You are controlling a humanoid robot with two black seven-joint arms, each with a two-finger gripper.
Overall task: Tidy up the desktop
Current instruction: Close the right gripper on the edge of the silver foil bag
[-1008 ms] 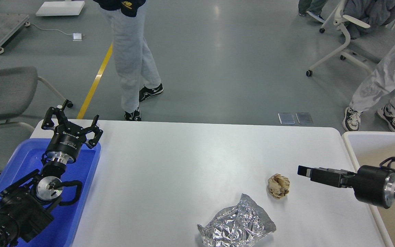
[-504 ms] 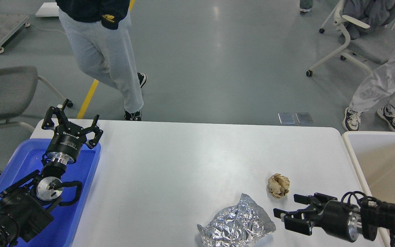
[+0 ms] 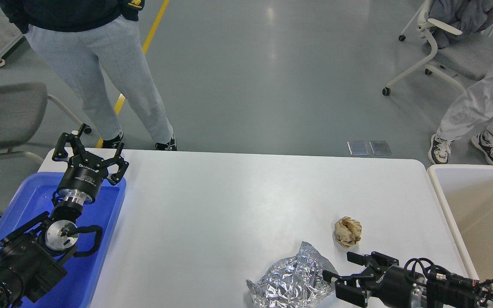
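The right hand (image 3: 340,269), fingers spread, hovers low at the near edge of the glossy white rectangular bench (image 3: 238,201), its tips at the crumpled silver foil wrapper (image 3: 291,280). A crumpled brown paper ball (image 3: 348,231) lies just beyond it. Bare bench stretches to the spread left hand (image 3: 88,150), above the blue plastic tray (image 3: 101,239).

The right gripper (image 3: 344,273), fingers spread, has swung down beside the crumpled foil (image 3: 294,280).
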